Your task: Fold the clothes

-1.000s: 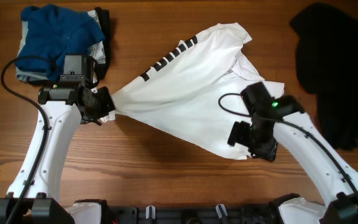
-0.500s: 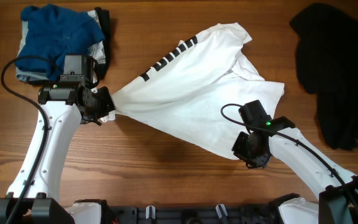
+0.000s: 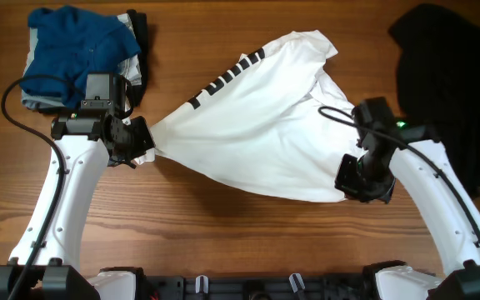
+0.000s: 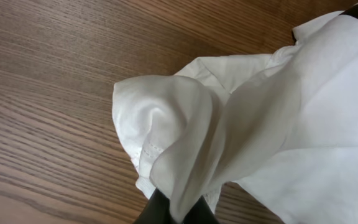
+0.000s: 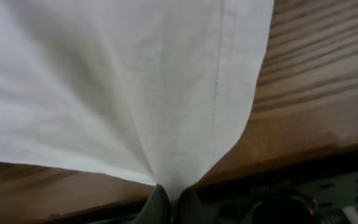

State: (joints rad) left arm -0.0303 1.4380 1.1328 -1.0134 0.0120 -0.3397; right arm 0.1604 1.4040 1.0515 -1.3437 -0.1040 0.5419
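Note:
A white T-shirt [image 3: 261, 125] with black striped lettering is stretched across the middle of the table. My left gripper [image 3: 142, 143] is shut on its left corner, where the cloth bunches between the black fingers [image 4: 157, 208]. My right gripper [image 3: 350, 185] is shut on the lower right hem, the fabric [image 5: 135, 87] fanning out from the pinch at the fingers [image 5: 160, 205]. A black garment [image 3: 448, 92] lies at the far right. Blue and grey clothes [image 3: 77, 50] sit piled at the back left.
The table's front edge and the robot's base [image 5: 291, 199] lie just below the right gripper. The left arm [image 3: 57, 208] runs along the table's left side, the right arm [image 3: 440, 208] along the right.
The right gripper has shut on the shirt's lower hem and pulled it slightly to the right. The left gripper has stayed in place, still holding its corner.

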